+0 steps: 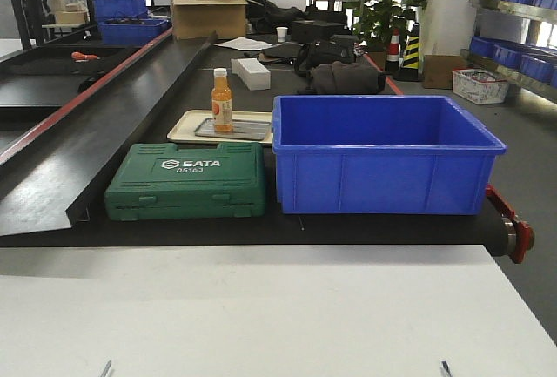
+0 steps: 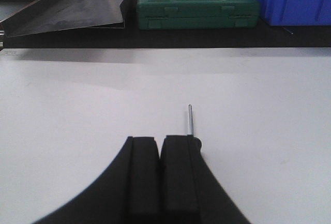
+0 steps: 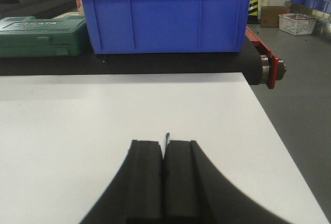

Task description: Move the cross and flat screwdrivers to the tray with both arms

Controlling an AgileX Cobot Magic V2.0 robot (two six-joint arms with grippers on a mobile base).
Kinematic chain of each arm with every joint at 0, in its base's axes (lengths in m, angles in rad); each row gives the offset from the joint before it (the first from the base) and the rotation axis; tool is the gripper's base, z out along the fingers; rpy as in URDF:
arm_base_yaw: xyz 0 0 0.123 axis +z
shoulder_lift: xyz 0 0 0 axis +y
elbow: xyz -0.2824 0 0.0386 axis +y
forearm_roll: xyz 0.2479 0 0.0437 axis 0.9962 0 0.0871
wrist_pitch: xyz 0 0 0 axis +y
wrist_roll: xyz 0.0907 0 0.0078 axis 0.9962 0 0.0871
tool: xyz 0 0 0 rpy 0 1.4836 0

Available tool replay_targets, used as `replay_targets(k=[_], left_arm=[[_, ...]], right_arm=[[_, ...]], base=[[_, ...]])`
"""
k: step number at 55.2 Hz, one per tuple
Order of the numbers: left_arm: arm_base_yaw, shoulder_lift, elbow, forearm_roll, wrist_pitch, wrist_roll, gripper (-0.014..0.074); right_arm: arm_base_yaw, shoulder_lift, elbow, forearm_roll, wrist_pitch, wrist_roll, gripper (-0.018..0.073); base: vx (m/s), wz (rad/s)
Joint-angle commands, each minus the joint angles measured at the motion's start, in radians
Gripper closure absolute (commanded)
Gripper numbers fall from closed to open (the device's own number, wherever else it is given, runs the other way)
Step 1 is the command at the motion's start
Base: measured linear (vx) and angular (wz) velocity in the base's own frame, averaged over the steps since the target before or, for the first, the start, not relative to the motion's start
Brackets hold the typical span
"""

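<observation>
1. I'm seeing the left tool (image 2: 159,144) closed, one screwdriver (image 2: 190,119) poking its thin steel shaft out beside it
2. The right tool (image 3: 164,146) closed, other screwdriver (image 3: 166,138) showing its tip at the seam
3. Flat grey metal tray (image 1: 250,130) sitting in the larger tray

Crate (image 1: 383,155): taken as landmark.
Tool case (image 1: 187,181): was set just left of the crate.
Larger tray (image 1: 181,131): was laid behind the tool case, left-rear of the crate.
Tray (image 1: 248,130): was laid in the larger tray.
Bottle (image 1: 222,98): was stood upright on the tray.
Table (image 1: 261,307): was placed in front of the crate.
</observation>
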Motion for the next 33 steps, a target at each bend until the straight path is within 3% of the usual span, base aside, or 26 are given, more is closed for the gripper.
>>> replay_targets(k=[1, 13, 33], left_arm=[[-0.004, -0.001, -0.026, 0.0, -0.082, 0.009, 0.0602], [-0.004, -0.001, -0.026, 0.0, -0.119, 0.016, 0.0602], [-0.004, -0.001, -0.027, 0.0, -0.324, 0.02, 0.0602]], right_arm=[[-0.004, 0.001, 0.008, -0.007, -0.085, -0.003, 0.0567], [-0.004, 0.001, 0.008, -0.007, -0.085, -0.003, 0.0567], [-0.004, 0.001, 0.008, -0.007, -0.085, -0.003, 0.0567]], base=[[0.0, 0.0], [0.0, 0.0], [0.0, 0.0]])
